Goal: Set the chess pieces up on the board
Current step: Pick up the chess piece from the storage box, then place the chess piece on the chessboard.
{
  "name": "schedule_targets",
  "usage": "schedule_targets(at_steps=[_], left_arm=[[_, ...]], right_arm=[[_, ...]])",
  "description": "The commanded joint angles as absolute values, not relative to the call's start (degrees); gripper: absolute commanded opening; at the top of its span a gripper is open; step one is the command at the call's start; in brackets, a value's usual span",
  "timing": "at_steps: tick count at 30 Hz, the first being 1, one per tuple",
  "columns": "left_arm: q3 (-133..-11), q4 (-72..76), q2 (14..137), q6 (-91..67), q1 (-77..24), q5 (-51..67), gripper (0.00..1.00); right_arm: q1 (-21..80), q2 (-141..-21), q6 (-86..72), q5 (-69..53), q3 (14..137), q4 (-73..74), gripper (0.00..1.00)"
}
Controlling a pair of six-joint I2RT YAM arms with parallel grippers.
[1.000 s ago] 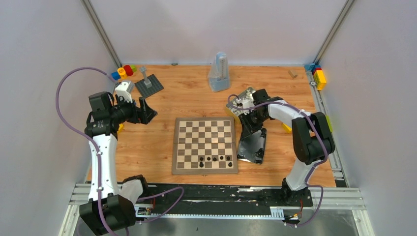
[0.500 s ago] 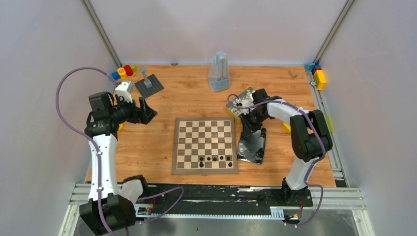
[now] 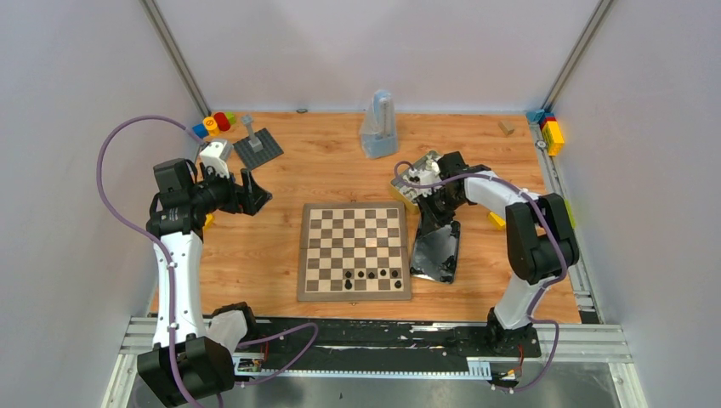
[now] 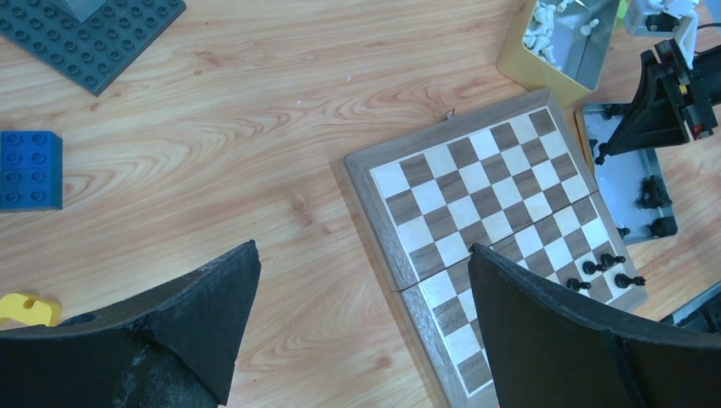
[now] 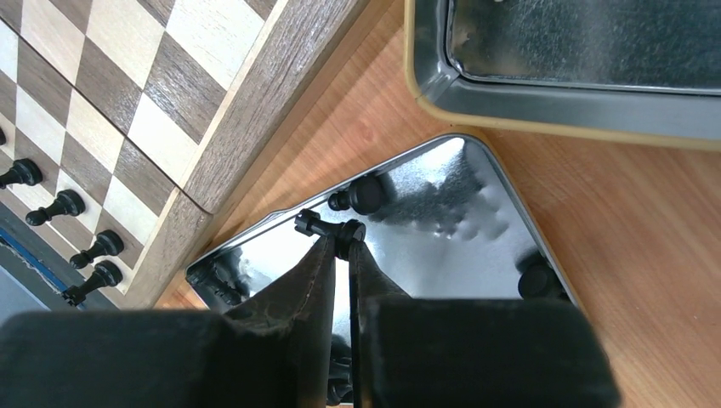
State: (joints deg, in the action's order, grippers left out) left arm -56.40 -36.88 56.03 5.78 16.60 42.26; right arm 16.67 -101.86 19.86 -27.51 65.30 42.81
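I see the shiny tin [image 5: 442,195], at three o'clock of the board [image 3: 354,212], holding black pieces [image 5: 366,195]; the yellow tin [image 4: 519,59] holds white pieces [image 4: 544,34]. Right pincer [image 5: 342,248], angled down, pinches a black pawn [image 5: 327,226] there. Left pincer [image 4: 364,249] hovers spread.

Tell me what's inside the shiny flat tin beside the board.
Black chess pieces: one pinched in the right claw, one loose beyond it, several more at the tin's edges. The claw hides its near end.
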Motion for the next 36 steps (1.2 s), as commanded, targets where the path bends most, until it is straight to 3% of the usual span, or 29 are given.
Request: schedule_targets(at_steps=[1,12,25,36], left_arm=[[-57.02,-35.37,55.05,7.25,17.05,44.56,1.00],[-57.39,-34.41,55.97,6.73,13.91,46.37,1.00],[-60.21,-20.38,68.73,2.07,-13.13,36.56,0.93],[-66.93,-13.76,83.27,-6.05,-28.94,31.03,0.81]], right_arm=[[16.19,-98.46,21.09,-28.60,65.61,43.43,0.00],[16.10,-94.17,17.76,-35.26,69.42,46.37,0.00],[18.02,-101.96,13.15,-58.44,82.33,45.61,0.00],[18.62,-107.77,4.16,-62.77,82.80,34.82,0.00]])
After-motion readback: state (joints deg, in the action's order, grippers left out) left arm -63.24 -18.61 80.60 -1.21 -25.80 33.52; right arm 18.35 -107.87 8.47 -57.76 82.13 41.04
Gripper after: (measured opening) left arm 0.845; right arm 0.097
